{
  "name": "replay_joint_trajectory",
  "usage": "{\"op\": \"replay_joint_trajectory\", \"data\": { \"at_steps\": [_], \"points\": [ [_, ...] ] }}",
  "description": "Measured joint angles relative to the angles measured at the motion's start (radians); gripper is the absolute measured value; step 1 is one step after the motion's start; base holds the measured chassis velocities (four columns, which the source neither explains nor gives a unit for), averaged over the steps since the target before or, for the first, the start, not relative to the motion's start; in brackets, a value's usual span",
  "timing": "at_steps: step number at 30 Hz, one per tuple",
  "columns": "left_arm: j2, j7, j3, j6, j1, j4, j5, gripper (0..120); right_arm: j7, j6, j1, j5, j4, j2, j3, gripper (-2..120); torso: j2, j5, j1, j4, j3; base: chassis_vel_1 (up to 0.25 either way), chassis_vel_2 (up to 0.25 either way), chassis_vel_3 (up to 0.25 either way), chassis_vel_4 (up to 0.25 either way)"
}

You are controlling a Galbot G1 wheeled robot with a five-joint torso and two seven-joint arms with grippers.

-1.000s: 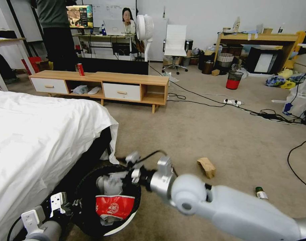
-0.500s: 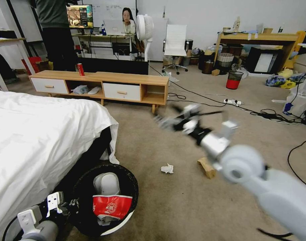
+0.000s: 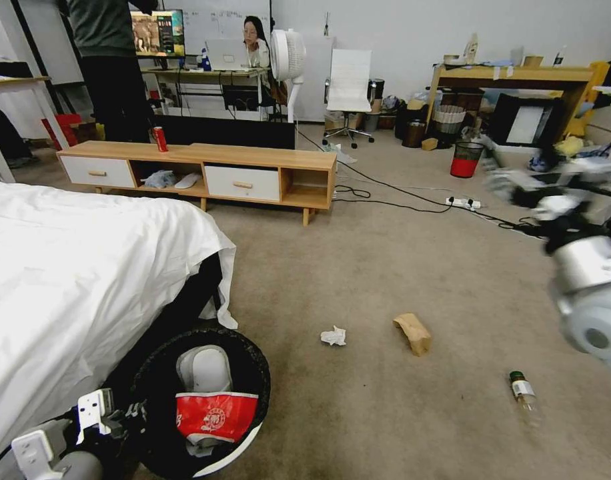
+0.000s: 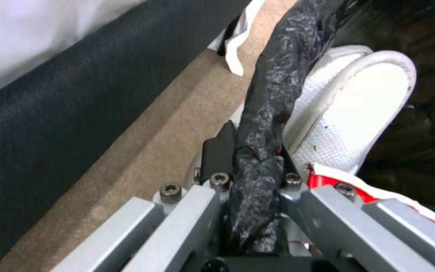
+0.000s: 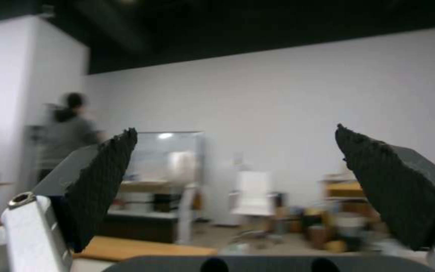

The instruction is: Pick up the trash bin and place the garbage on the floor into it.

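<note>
The left gripper (image 4: 255, 177) is low by the bed, and its two fingers are pinched tight on the black-bagged rim of the trash bin (image 3: 252, 360). The bin sits on the floor (image 3: 385, 280) right next to the bed (image 3: 72, 267). Inside the bin lie a white slipper (image 3: 202, 367) and a red-and-white wrapper (image 3: 215, 415).

The right gripper (image 5: 235, 162) is held up high at the right side, far from the bin. Its two black fingers (image 5: 102, 181) are spread wide apart with nothing between them.

Some garbage lies out on the carpet. A crumpled white tissue (image 3: 333, 335) is near the bin. A brown paper bag (image 3: 413, 333) lies a little past the tissue. A small clear bottle with a green cap (image 3: 524, 396) lies on its side, farther to the right.
</note>
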Motion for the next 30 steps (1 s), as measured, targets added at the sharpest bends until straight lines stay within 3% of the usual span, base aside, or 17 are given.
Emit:
{"op": "replay_joint_trajectory", "data": {
  "at_steps": [1,3,7,17,30],
  "points": [
    [0.000,0.000,0.000,0.000,0.000,0.000,0.000,2,0.000,0.000,0.000,0.000,0.000,0.000,0.000,100,0.000,0.0000,0.000,0.0000,0.000,0.000,0.000,0.000,0.000],
    [-0.012,0.001,-0.003,0.000,-0.002,-0.003,0.001,2,-0.018,0.019,-0.155,-0.090,0.040,0.085,0.166,100,0.000,-0.0004,0.000,-0.0009,0.000,0.000,0.000,0.000,0.000],
    [-0.028,0.002,-0.005,0.000,-0.002,-0.005,0.003,2,-0.035,0.046,-0.251,-0.186,0.078,0.175,0.236,100,0.000,-0.0004,0.000,-0.0004,0.000,0.000,0.000,0.000,0.000],
    [-0.043,0.009,0.009,0.000,-0.002,-0.006,0.016,2,-0.064,0.131,-0.433,-0.341,0.138,0.343,0.248,100,0.000,-0.0003,0.000,-0.0004,0.000,0.000,0.000,0.000,0.000],
    [-0.060,0.025,0.023,0.000,-0.011,0.001,0.029,2,-0.067,0.165,-0.464,-0.413,0.129,0.442,0.186,100,0.000,-0.0004,0.000,-0.0003,0.000,0.000,0.000,0.000,0.000]
  ]
}}
